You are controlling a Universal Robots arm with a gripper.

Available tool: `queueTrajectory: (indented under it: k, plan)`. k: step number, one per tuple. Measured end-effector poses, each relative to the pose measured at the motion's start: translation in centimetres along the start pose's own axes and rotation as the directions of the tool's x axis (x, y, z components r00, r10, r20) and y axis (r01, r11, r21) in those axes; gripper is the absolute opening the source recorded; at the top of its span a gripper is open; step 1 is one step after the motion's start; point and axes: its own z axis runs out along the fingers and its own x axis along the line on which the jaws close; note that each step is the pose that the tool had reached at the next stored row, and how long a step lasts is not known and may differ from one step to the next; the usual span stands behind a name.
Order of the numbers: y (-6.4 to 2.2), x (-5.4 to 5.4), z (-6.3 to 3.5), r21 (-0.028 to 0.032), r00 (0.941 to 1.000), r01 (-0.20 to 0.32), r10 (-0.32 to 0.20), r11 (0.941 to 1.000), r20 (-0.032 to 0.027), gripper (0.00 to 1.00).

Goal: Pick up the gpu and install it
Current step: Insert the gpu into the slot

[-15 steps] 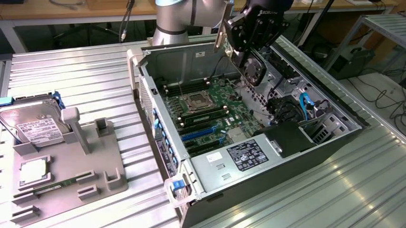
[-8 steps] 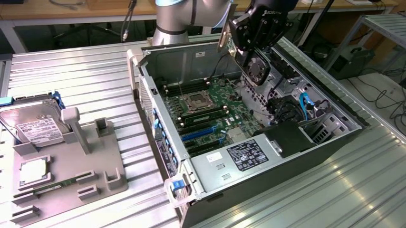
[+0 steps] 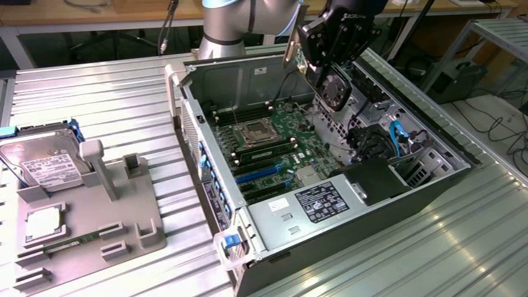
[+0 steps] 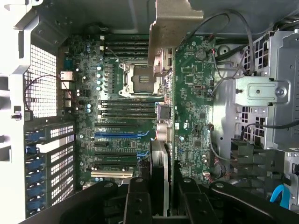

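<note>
The gpu (image 3: 333,88), a dark card with a round black fan, hangs upright over the open computer case (image 3: 191,133), above the far part of the motherboard (image 3: 272,145). My gripper (image 3: 327,67) is shut on its upper edge. In the wrist view the gpu (image 4: 171,112) appears edge-on, its pale metal bracket (image 4: 170,28) at the far end, with my gripper (image 4: 162,189) clamped on it and one black finger (image 4: 138,198) on each side. The blue and black expansion slots (image 4: 117,135) lie beside the card, well below it.
The case's walls, drive cage (image 3: 387,145) and power supply (image 3: 322,204) surround the motherboard. Cables (image 4: 219,140) run close to the card. On the exterior view's left, a grey fixture (image 3: 95,213) holds a silver hard drive (image 3: 46,164), a processor (image 3: 41,224) and a green memory stick (image 3: 74,242).
</note>
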Motion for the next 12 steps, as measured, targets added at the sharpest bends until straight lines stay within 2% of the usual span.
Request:
queueTrajectory:
  k: [4, 7, 9, 12]
  plan:
    - [0.00, 0.00, 0.00, 0.0002, 1.0000, 0.010, -0.010, 1.0000, -0.0003, 0.28]
    - [0.00, 0.06, 0.00, 0.0009, 0.9992, 0.040, -0.040, 0.9992, -0.0012, 0.28]
    - [0.00, 0.18, 0.00, 0.0017, 0.9968, 0.080, -0.080, 0.9968, -0.0024, 0.28]
    - [0.00, 0.23, 0.01, 0.0022, 0.9940, 0.110, -0.110, 0.9940, -0.0033, 0.28]
